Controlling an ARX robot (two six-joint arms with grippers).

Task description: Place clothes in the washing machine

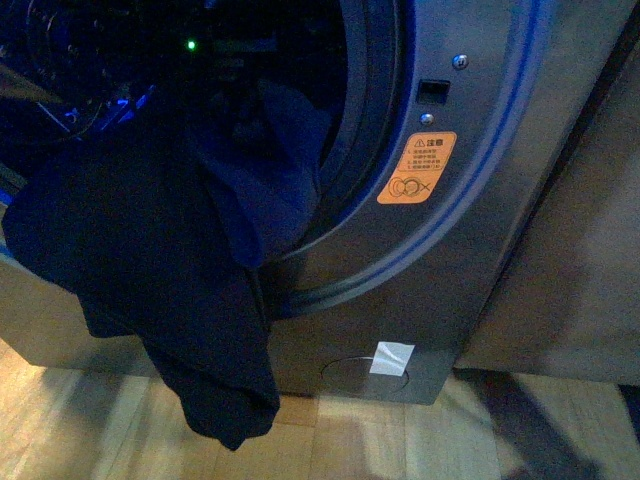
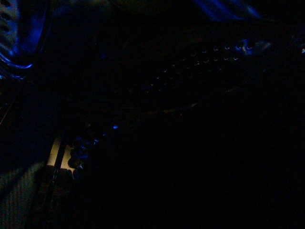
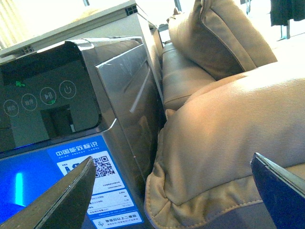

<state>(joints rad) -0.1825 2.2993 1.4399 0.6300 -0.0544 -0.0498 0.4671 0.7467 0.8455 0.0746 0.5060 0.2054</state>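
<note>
Over the port rim of the washing machine (image 1: pixel 450 250), the clothes (image 1: pixel 150 260) hung limp, plain dark navy, partly inside, one tail dangling low. The right gripper (image 3: pixel 172 157) stood spread, empty; the left gripper could not be told, its view dark.

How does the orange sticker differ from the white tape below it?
The orange sticker is larger and printed; the white tape is smaller and looks blank. The sticker sits beside the round opening; the tape sits low, on a round cover. Both are on the washing machine front.
</note>
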